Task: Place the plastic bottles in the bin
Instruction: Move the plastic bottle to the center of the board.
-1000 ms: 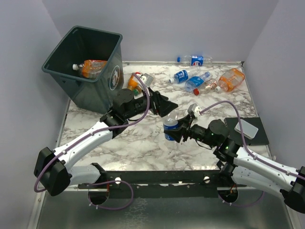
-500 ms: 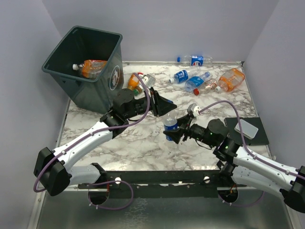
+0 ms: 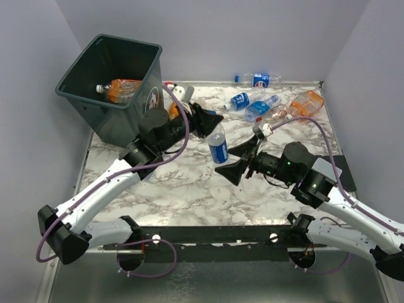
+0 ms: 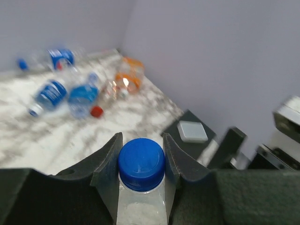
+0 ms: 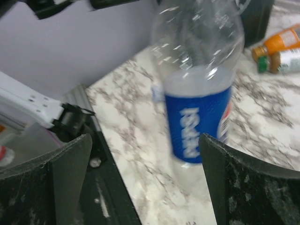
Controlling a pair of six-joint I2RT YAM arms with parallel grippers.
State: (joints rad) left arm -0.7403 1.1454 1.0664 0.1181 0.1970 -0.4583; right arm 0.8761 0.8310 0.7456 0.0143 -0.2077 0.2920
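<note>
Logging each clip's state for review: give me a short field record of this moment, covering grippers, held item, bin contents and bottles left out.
left gripper: shut on the blue-capped bottle, at its cap
right gripper: open, fingers either side of that bottle, not touching
bin: one orange bottle visible inside
loose: at least four bottles on the table, far right

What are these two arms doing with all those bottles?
Two robot arms are clearing plastic bottles into the bin. The left gripper pinches a blue-labelled bottle upright by its cap, while the right gripper stands open near it, not touching. One orange bottle lies in the bin; other bottles lie at the table's far side.
</note>
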